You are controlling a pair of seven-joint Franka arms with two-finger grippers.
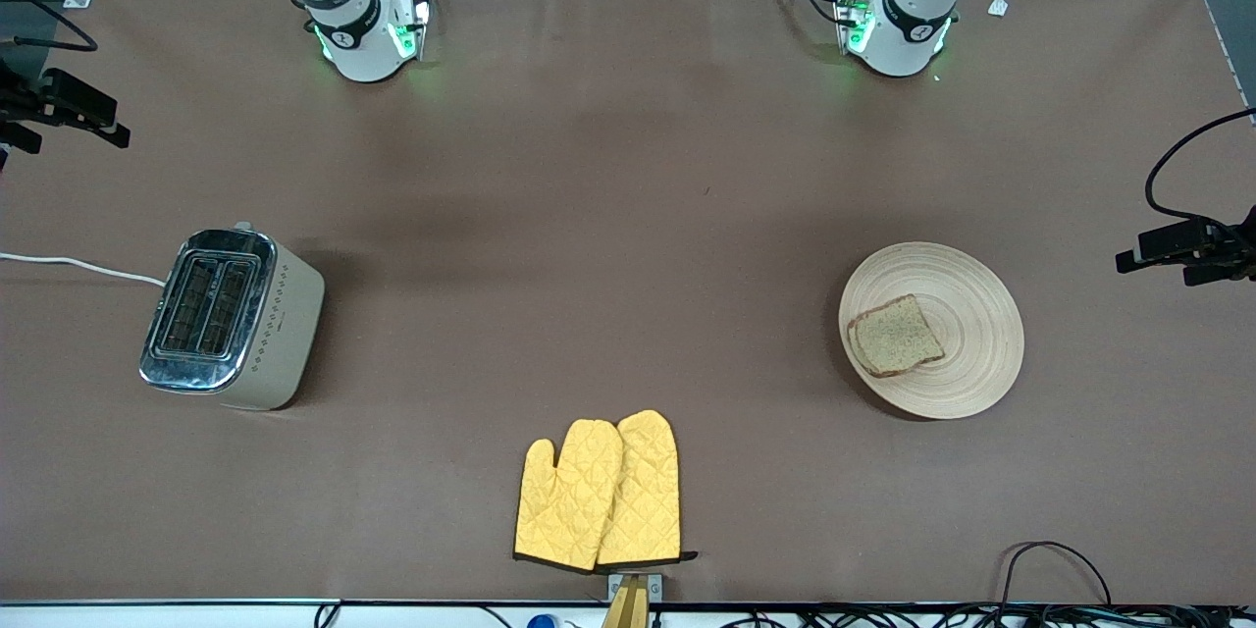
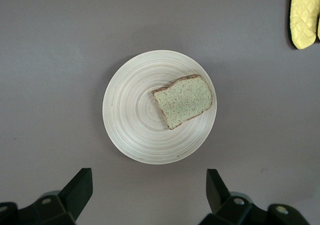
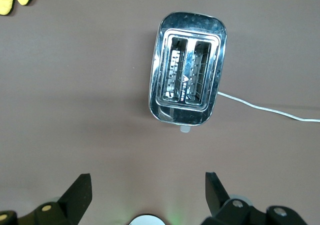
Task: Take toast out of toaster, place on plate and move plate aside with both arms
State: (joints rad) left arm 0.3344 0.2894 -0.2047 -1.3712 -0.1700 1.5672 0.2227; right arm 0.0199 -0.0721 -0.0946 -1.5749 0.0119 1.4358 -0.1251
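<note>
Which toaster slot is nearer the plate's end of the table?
On the toaster, the slot toward the left arm's end, beside the cream side wall; the other slot lies toward the cord. Both look empty.

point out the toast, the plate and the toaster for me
toast [image 1: 895, 335], front view, middle of the slice.
plate [image 1: 976, 314], front view, bare ringed wood beside the slice.
toaster [image 3: 187, 75], right wrist view, chrome strip between the slots.

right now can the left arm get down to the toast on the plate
Probably yes: the left gripper hangs above the plate with jaws open, and the toast lies uncovered with nothing between them.
</note>
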